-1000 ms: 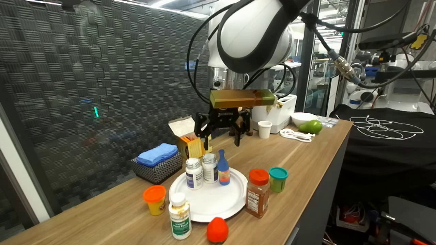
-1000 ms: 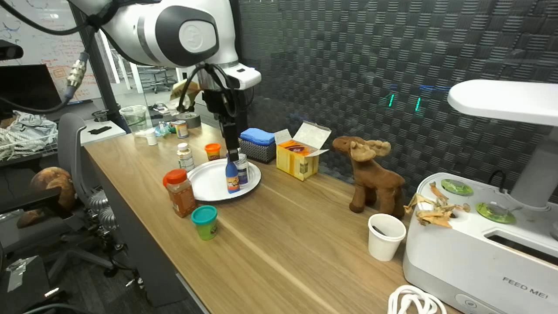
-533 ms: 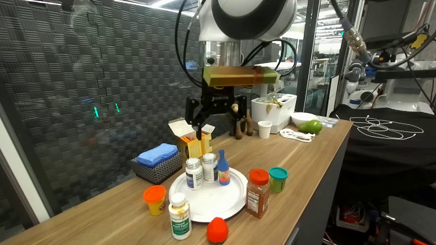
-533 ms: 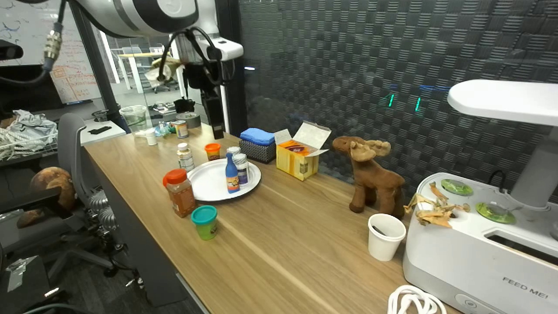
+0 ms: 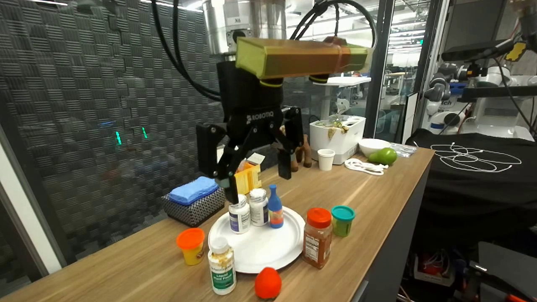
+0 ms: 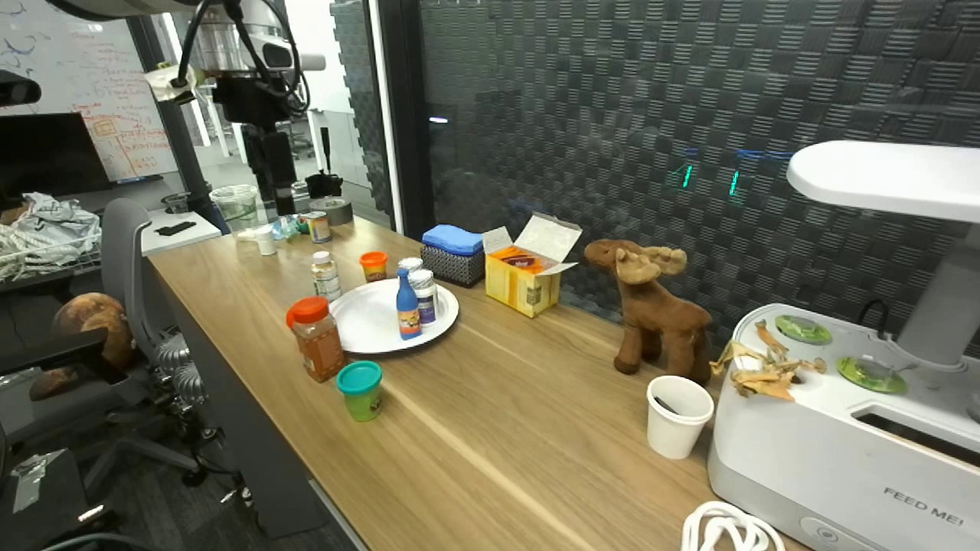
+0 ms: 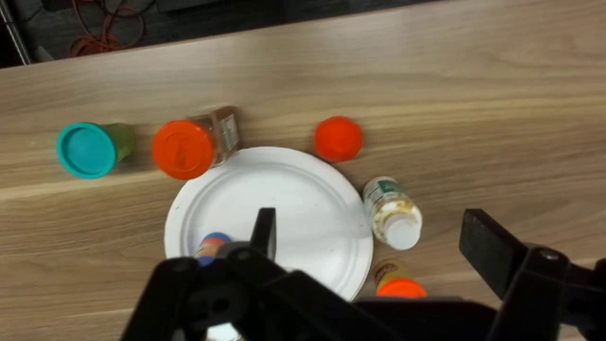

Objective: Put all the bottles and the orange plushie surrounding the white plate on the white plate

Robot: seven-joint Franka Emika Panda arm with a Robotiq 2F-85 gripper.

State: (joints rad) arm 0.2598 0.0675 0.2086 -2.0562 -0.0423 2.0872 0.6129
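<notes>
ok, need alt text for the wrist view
Open, empty gripper above a wooden tabletop with a white plate. A blue bottle on the plate is partly hidden; around the plate: teal-lidded tub, red-lidded bottle, red-orange plushie, white-capped bottle, orange-lidded tub.

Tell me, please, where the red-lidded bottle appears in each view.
In an exterior view: the red-lidded bottle is right of centre, low.
In an exterior view: it is left of centre.
In the wrist view: it is upper left of centre.
Shared landmark: the teal-lidded tub, beside it.
</notes>
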